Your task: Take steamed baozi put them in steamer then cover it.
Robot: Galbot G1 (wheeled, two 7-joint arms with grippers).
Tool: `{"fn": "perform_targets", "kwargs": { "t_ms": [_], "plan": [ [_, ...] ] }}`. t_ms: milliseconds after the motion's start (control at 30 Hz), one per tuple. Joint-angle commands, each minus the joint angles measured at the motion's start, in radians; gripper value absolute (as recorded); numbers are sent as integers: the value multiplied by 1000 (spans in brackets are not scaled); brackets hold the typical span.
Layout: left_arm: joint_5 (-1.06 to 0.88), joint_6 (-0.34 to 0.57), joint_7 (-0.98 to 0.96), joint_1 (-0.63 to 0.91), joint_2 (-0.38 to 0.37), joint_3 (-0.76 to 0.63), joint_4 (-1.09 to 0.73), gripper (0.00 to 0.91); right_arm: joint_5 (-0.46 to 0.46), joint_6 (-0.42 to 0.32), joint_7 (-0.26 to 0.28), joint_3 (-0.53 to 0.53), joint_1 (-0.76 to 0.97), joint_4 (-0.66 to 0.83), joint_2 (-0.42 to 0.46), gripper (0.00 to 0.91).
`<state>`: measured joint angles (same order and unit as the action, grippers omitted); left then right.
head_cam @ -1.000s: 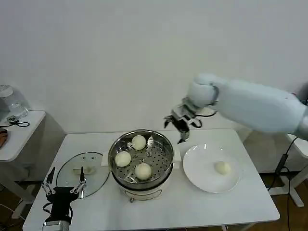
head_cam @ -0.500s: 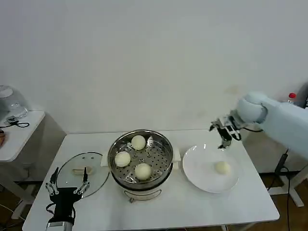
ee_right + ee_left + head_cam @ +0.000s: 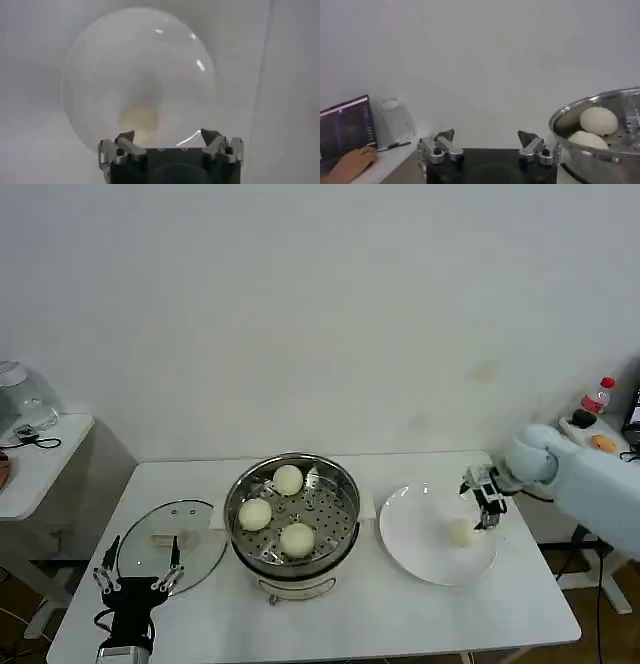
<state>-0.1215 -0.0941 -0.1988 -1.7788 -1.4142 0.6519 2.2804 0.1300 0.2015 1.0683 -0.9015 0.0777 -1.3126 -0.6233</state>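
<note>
Three cream-white baozi lie on the perforated tray of the steel steamer [image 3: 345,524] at the table's middle; one of them [image 3: 298,538] is nearest the front. Two of these buns [image 3: 598,120] show over the steamer rim [image 3: 580,150]. A fourth baozi [image 3: 461,532] rests on the white plate [image 3: 410,534] to the right, blurred on the plate [image 3: 100,65] as a pale bun [image 3: 140,116]. My right gripper [image 3: 483,502] hangs open just above and right of that bun. The glass cover [image 3: 200,549] lies flat left of the steamer. My left gripper [image 3: 135,569] waits open at the table's front left.
A side table [image 3: 50,449] with a clear jar stands at the far left. A red-capped bottle [image 3: 597,396] sits on a surface at the far right. A person's hand rests by a laptop [image 3: 345,130] in the background. Bare tabletop lies in front of the steamer and plate.
My right gripper has swung from above the steamer's right rim out to the right and down over the plate, now beside the last baozi. The left gripper has stayed in place.
</note>
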Motion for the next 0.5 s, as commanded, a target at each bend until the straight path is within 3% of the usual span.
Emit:
{"fn": "perform_targets", "kwargs": {
  "t_ms": [33, 267, 500],
  "plan": [
    [0, 1, 0, -1, -2, 1, -3, 907, 37, 0, 5, 61, -116, 79, -56, 907],
    [5, 2, 0, -5, -1, 8, -5, 907, 60, -10, 0, 101, -140, 162, -125, 907],
    [6, 2, -1, -3, -2, 9, -13, 907, 93, -15, -3, 119, -150, 197, -134, 907]
  ]
}}
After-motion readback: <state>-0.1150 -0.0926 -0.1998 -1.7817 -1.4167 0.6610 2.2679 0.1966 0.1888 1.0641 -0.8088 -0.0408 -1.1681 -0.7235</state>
